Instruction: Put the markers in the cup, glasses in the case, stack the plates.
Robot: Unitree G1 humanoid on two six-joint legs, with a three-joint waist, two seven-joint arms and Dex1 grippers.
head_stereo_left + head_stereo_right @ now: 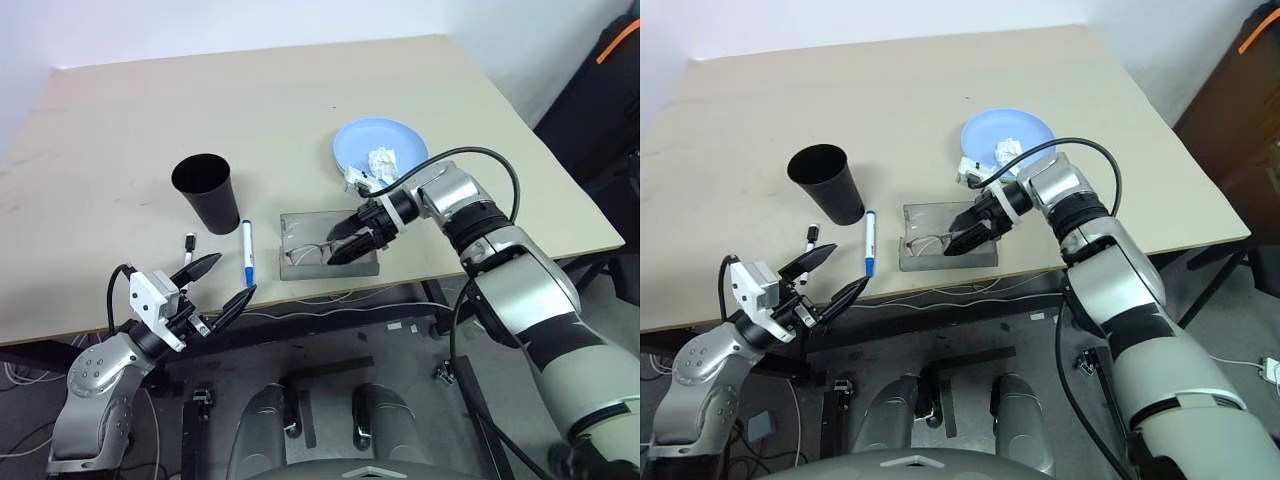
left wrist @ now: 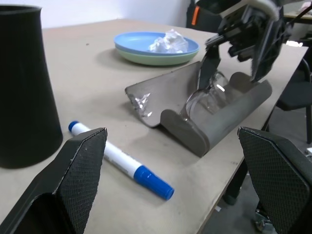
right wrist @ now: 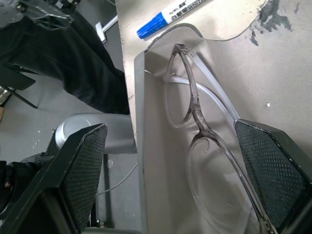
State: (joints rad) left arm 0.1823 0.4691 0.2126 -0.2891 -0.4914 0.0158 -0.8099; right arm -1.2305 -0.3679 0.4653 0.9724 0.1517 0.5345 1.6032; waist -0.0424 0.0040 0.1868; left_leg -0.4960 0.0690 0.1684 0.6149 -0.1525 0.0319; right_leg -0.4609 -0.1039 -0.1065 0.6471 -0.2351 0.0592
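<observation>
Right pincer [image 1: 343, 241] released, fingers spread over glasses [image 3: 204, 141] lying inside open case [image 1: 328, 243]. Left pincer [image 1: 226, 282] released, idle near case's left. We judge risk: finger snagging frame, dragging glasses out of case.

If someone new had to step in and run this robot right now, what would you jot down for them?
Left gripper: open, empty, at the table's near edge.
Right gripper: open, over the open grey felt case.
Clear-framed glasses: already lying in the case; lid not closed.
Light blue plate: stacked on the pale green plate, with a crumpled white tissue on top.
Blue-capped white marker and short black-capped marker: on the table beside the tall black cup.
Left: both markers into the cup.
</observation>
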